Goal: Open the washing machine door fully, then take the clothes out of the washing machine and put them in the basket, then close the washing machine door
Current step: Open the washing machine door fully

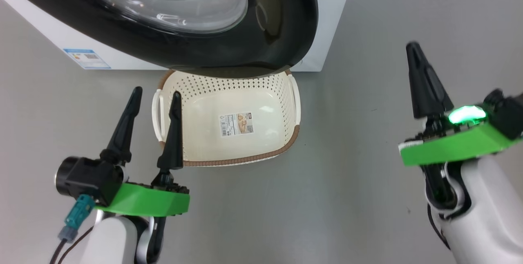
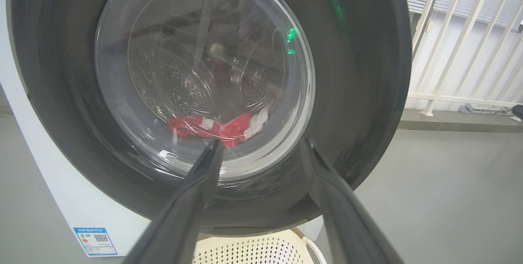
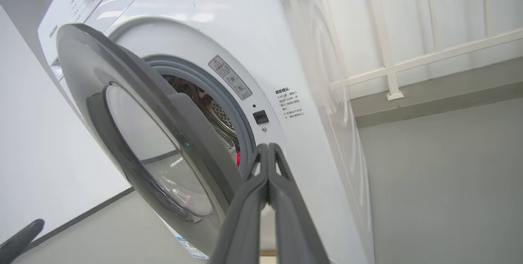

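Observation:
The washing machine door (image 1: 282, 23) stands partly open, its black rim hanging over the far end of the basket (image 1: 286, 143). In the right wrist view a gap shows between the door (image 3: 135, 104) and the grey gasket of the washing machine (image 3: 245, 27). The red and white clothes (image 2: 220, 127) lie in the drum, seen through the glass. My left gripper (image 1: 155, 96) is open with nothing in it, near the basket's left handle. My right gripper (image 1: 414, 49) is shut and empty, off to the right over the floor; in its own view its fingers (image 3: 267, 149) are pressed together.
The grey floor (image 1: 347, 182) lies bare around the basket. A white railing (image 2: 461, 39) stands to the right of the machine. A blue label (image 1: 86, 58) marks the machine's lower front.

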